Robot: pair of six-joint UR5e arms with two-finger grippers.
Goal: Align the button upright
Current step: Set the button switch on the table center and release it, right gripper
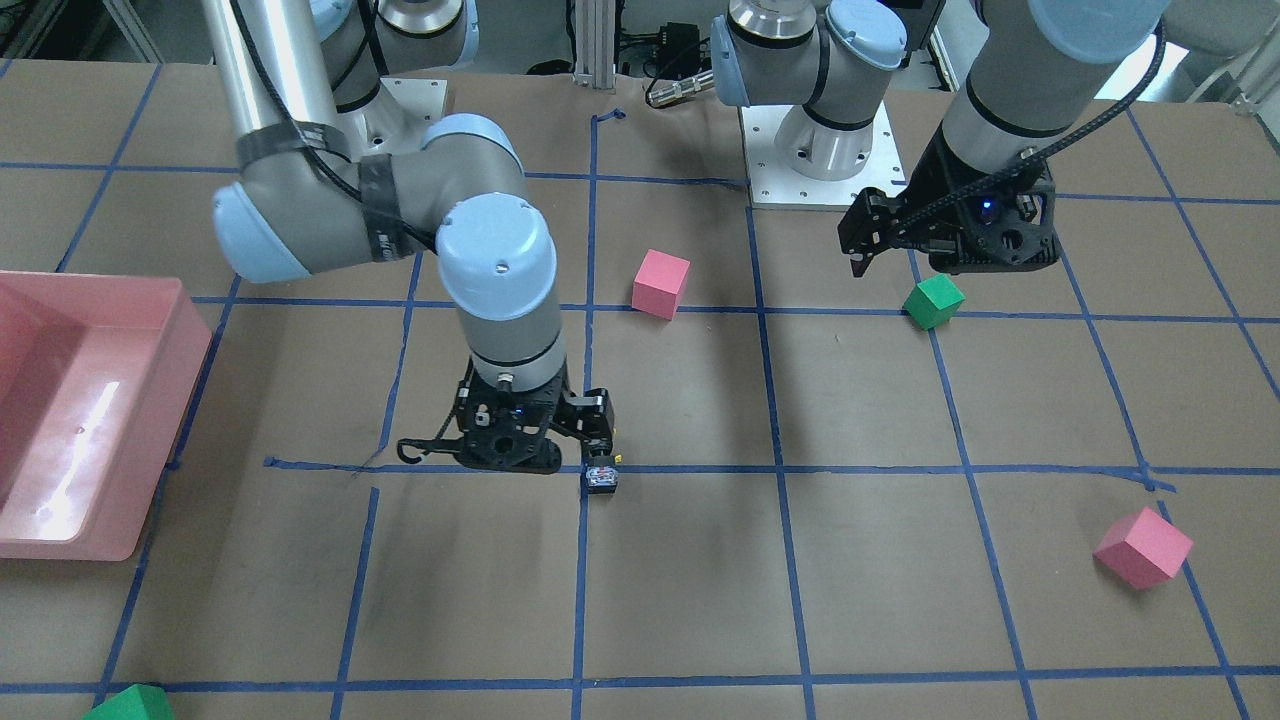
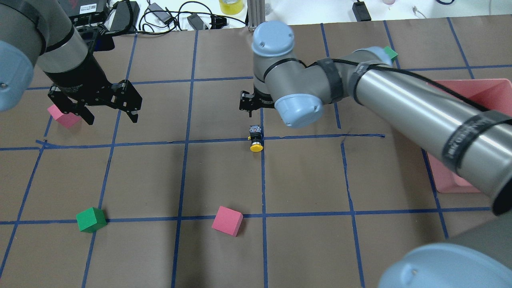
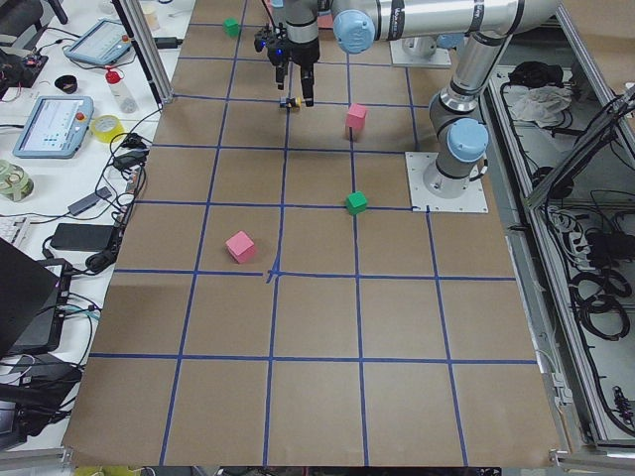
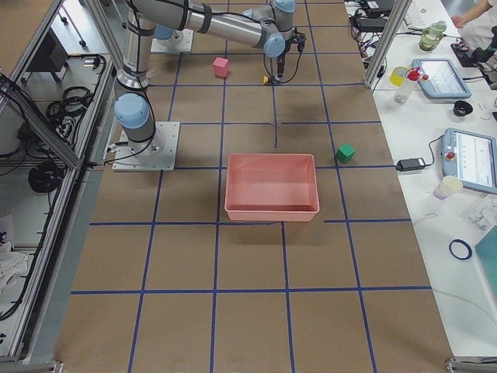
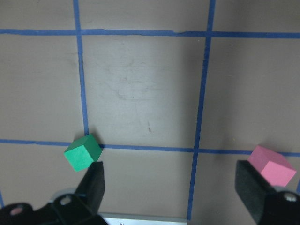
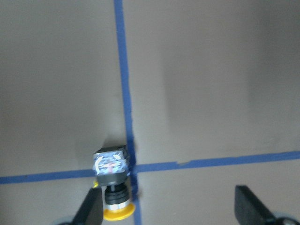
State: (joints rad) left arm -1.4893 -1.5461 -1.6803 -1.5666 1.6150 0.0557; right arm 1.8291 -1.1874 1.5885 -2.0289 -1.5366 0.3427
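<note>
The button [image 2: 256, 139] lies on its side on a blue tape crossing, its yellow cap toward the robot and its whitish base away. It also shows in the front view [image 1: 601, 478] and the right wrist view [image 6: 112, 183]. My right gripper [image 6: 171, 215] is open and empty, moving well above the button, which sits below one finger [image 6: 91, 211]. In the overhead view the right gripper [image 2: 252, 107] is partly hidden under its wrist. My left gripper [image 2: 112, 117] is open and empty, far to the left, above the table.
A pink bin [image 2: 492, 92] stands at the right edge. Pink cubes [image 2: 227, 221] [image 2: 64, 116] and green cubes [image 2: 91, 219] [image 2: 390, 53] are scattered about. The left wrist view shows a green cube [image 5: 83, 152] and a pink cube [image 5: 272, 165].
</note>
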